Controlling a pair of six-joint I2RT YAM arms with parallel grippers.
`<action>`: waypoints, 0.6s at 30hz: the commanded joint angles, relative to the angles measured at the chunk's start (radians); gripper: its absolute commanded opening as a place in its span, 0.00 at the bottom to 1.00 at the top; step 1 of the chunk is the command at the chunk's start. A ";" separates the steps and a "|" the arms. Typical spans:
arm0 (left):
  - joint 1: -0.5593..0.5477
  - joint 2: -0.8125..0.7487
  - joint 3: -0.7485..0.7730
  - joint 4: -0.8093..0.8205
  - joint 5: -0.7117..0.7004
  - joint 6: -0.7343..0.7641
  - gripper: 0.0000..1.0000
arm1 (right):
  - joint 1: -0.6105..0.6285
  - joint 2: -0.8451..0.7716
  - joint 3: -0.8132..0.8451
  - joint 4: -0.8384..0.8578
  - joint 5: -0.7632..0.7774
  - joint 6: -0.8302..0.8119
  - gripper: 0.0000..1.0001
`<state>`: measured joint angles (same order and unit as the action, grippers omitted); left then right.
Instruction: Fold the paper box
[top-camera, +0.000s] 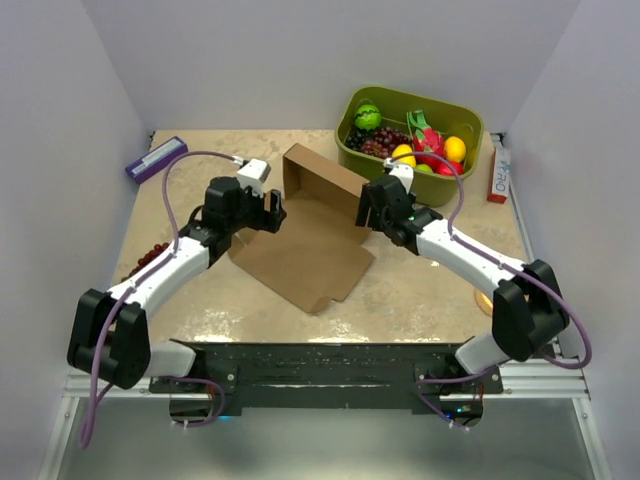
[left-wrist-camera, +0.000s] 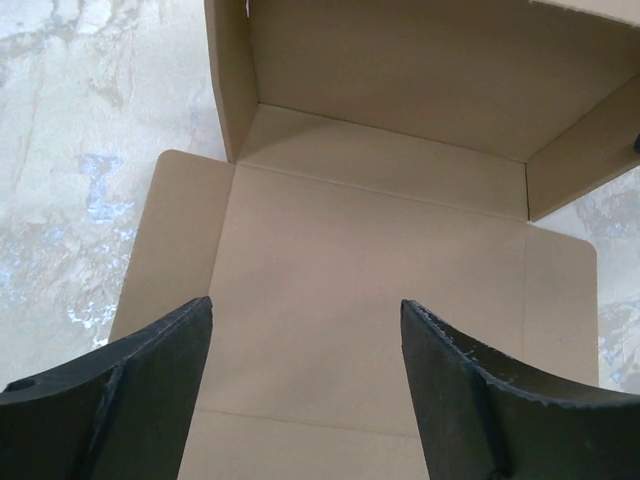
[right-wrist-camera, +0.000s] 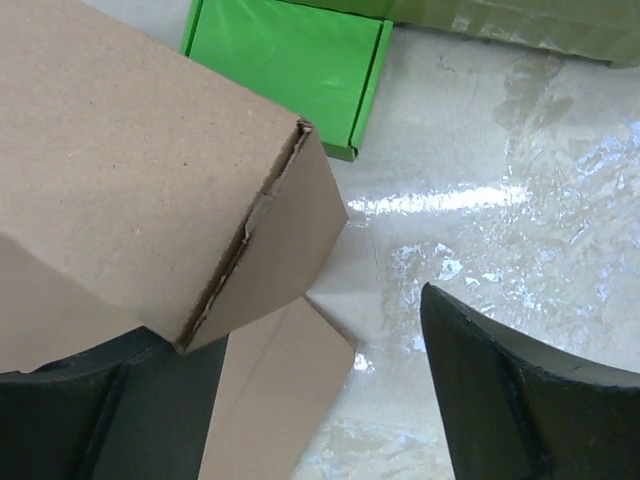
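Observation:
The paper box (top-camera: 305, 245) is plain brown cardboard in the middle of the table, its far walls standing and a wide panel with side flaps lying flat towards me. My left gripper (top-camera: 275, 213) is open at its left side; in the left wrist view the gripper (left-wrist-camera: 305, 305) hovers over the flat panel (left-wrist-camera: 370, 270), facing the raised walls. My right gripper (top-camera: 368, 210) is open at the box's right corner. In the right wrist view the gripper (right-wrist-camera: 290, 320) has that corner (right-wrist-camera: 150, 170) over its left finger, with a flap (right-wrist-camera: 270, 400) below.
An olive-green bin (top-camera: 410, 130) of toy fruit stands at the back right. A small flat green box (right-wrist-camera: 285, 60) lies beside the paper box. A purple box (top-camera: 155, 158) is at the back left, a red and white box (top-camera: 498, 170) at the right, grapes (top-camera: 148, 258) at the left edge.

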<state>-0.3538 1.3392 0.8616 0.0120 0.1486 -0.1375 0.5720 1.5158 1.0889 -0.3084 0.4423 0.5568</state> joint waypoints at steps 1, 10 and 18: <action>0.018 -0.061 0.016 -0.004 -0.020 0.019 0.82 | 0.000 -0.106 -0.026 -0.038 -0.042 -0.050 0.82; 0.160 -0.121 0.014 0.037 0.158 -0.091 0.85 | 0.071 -0.270 0.066 -0.112 -0.039 -0.261 0.87; 0.216 -0.146 0.004 0.060 0.177 -0.132 0.85 | 0.227 0.003 0.356 -0.155 0.275 -0.438 0.83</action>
<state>-0.1383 1.2354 0.8616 0.0208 0.2893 -0.2340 0.7319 1.4113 1.3239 -0.4305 0.5377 0.2508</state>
